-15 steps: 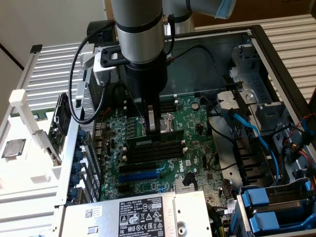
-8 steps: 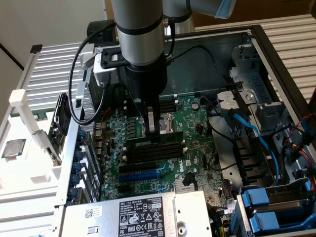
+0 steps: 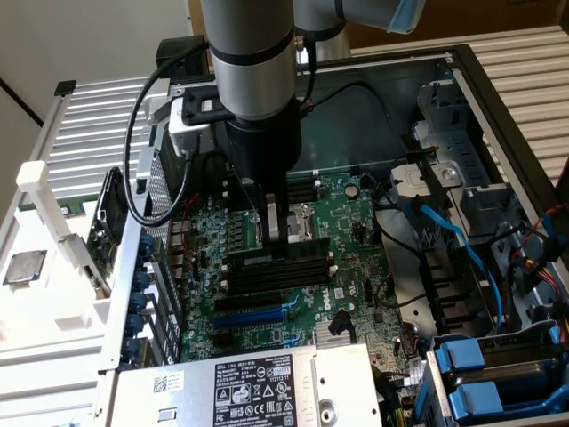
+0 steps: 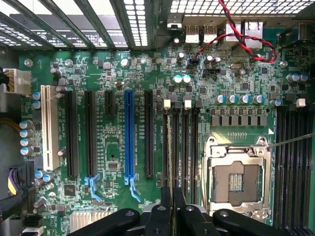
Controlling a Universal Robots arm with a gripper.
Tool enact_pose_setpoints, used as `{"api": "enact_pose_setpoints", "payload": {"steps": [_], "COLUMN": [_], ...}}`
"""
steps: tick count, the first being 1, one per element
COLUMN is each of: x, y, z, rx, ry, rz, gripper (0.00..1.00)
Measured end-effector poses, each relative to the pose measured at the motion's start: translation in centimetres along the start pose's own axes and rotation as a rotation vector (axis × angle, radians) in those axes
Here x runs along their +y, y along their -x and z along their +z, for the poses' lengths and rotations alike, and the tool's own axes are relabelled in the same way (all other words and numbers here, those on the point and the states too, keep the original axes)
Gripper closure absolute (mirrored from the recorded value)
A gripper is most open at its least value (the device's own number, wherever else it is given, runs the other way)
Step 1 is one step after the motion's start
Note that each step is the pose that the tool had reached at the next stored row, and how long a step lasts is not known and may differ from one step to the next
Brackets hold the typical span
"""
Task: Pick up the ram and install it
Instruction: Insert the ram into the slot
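Case lying open on top, giving entry from above. Arm occupying room over memory slots, gripper jaws gripping ram there. Black cable loop crowding exterior view's left. Blue cable and drive bays blocking exterior view's right. Labelled silver box walling near edge. Low expansion slots leaving clear room above board.

The arm stands upright over the motherboard, gripper pointing straight down, fingers pressed together just above it.
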State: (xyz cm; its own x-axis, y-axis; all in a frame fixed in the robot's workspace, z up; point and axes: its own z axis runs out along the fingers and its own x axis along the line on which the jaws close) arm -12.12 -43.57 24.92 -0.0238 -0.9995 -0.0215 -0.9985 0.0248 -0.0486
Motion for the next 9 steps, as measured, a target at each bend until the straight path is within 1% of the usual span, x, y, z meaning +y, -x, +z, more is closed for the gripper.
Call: {"api": "enact_pose_setpoints", "payload": {"steps": [9], "x": [0.02], "y": [-0.23], "z": [0.4], "rx": [0.0], "ry": [0.0], "rz": [0.0], "gripper": [0.87]}}
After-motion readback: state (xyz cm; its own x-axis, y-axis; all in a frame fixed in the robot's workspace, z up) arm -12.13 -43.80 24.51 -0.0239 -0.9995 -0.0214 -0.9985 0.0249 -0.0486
